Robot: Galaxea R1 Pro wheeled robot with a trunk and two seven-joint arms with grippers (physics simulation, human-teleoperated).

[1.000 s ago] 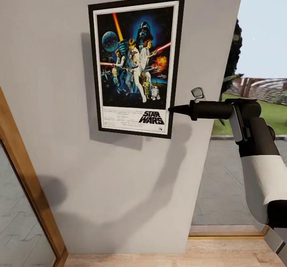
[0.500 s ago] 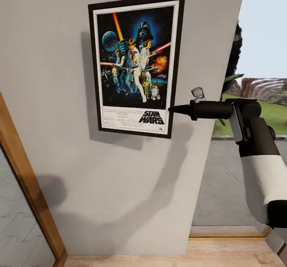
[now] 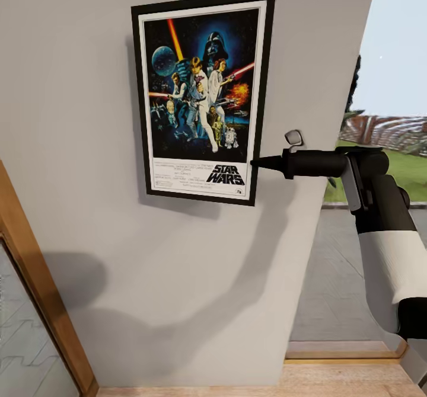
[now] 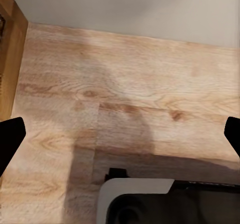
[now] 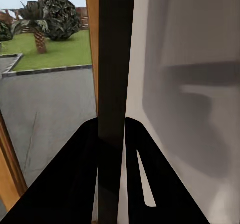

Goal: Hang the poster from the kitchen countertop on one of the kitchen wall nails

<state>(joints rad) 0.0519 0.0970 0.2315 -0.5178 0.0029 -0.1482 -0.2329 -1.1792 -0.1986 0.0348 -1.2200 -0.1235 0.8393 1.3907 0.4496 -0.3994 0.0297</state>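
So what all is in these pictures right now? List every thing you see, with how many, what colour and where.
Black-framed Star Wars poster: one, white border, dark blue art, held upright in front of the grey wall; seen edge-on in the right wrist view.
Plain grey wall: one, behind the poster.
Light wooden plank floor: one, pale tan, at the wall's foot.
Wooden door or window frame: one, tan, low and left of the poster.
Green lawn with trees: outdoors, past the wall's right edge.
Grey pavement: outdoors, in front of the lawn.
Left gripper: one, black, open, pointing at the floor.
Right gripper: one, black, clamped on the poster's right frame edge.
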